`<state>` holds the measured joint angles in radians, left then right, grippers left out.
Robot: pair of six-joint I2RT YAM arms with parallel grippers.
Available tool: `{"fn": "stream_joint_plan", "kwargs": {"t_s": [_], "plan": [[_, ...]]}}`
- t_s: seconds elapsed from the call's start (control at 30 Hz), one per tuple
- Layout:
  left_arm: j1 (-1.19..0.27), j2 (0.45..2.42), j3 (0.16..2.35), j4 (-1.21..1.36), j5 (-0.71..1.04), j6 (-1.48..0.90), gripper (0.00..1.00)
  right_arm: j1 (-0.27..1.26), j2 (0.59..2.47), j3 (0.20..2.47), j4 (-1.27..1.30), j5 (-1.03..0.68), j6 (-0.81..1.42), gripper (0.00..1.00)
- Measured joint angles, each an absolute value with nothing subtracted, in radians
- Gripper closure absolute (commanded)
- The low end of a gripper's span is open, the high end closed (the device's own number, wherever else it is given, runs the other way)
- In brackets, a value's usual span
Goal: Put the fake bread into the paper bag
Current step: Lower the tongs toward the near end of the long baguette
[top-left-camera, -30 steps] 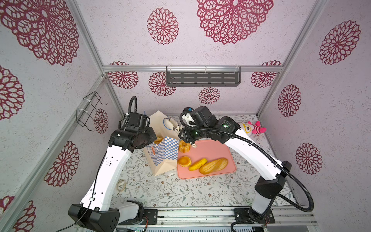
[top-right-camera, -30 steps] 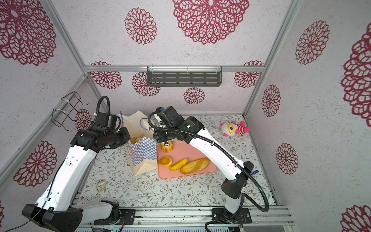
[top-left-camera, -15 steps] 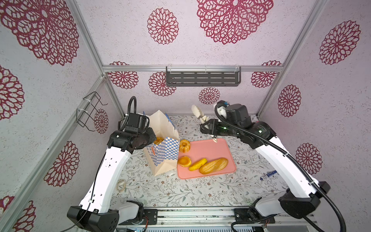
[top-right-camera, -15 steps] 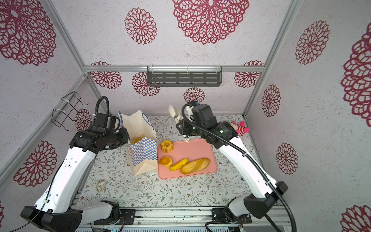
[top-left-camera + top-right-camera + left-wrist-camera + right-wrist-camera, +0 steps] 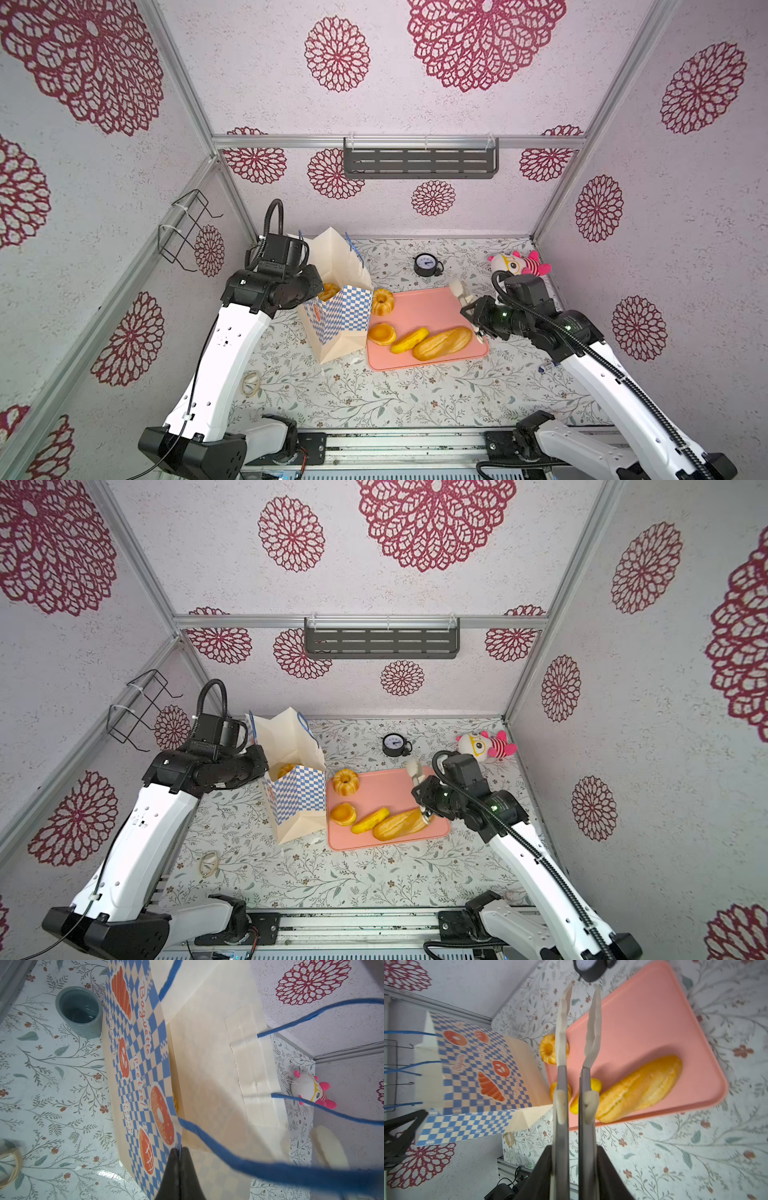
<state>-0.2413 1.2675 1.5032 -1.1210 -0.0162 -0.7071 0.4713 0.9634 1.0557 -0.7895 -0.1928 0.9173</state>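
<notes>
The tongs, empty and slightly apart in the right gripper, have swung back from the paper bag to the long loaf (next, I guess).

Pink tray, black clock, plush toy

I work inside a box-like cell. Its walls are pale, rough-textured panels printed with crimson floral medallions of differing sizes, joined at the corners by bare aluminium posts. A horizontal aluminium bar crosses the back wall, and a grey slotted shelf hangs from it, as both top views show. A black wire rack is fixed to the wall on my left. The bench has a white covering printed with grey-green sprigs and small red flowers. A metal rail runs along its near edge. Light is even, shadows soft.
</notes>
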Motion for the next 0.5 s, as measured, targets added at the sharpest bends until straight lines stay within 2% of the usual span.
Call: {"fn": "stream_joint_plan", "kwargs": {"t_s": [0.27, 0.5], "plan": [[-0.241, 1.267, 1.503, -1.123, -0.015, -0.701, 1.0, 0.461, 0.844, 0.929, -0.87, -0.241, 0.988, 0.67], [-0.241, 1.266, 1.502, -1.124, -0.014, -0.699, 1.0, 0.459, 0.833, 0.883, -0.914, -0.273, 1.015, 0.65]]}}
